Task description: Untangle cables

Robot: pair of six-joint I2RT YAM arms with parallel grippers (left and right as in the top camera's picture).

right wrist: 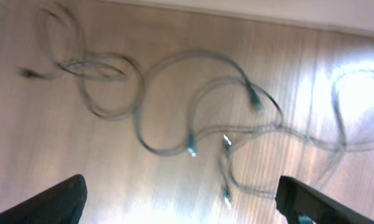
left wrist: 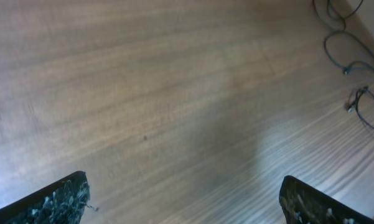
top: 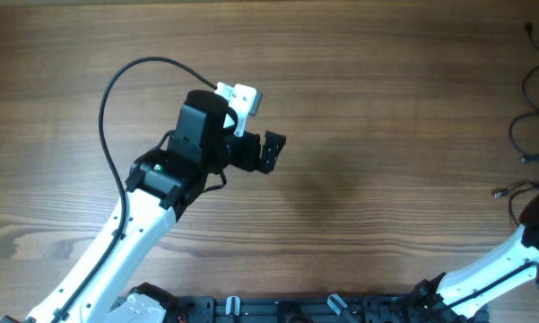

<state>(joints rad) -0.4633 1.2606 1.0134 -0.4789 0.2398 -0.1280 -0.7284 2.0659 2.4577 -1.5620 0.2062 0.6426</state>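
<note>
The cables (right wrist: pixel 193 118) are thin dark cords lying in loose, overlapping loops on the wooden table, with small plug tips near the middle of the right wrist view. They also show at the right edge of the overhead view (top: pixel 525 117) and at the top right of the left wrist view (left wrist: pixel 348 53). My right gripper (right wrist: pixel 180 199) is open and empty, hovering over the cables without touching them. My left gripper (top: pixel 271 152) is open and empty above bare wood near the table's middle, far left of the cables; its fingers (left wrist: pixel 183 196) are spread wide.
The wooden table (top: pixel 368 108) fills the views. The right arm (top: pixel 484 278) reaches in from the bottom right, its wrist at the frame edge. The left arm's own thick black wire (top: pixel 117 90) arcs at the left. The table's far edge (right wrist: pixel 299 12) runs behind the cables.
</note>
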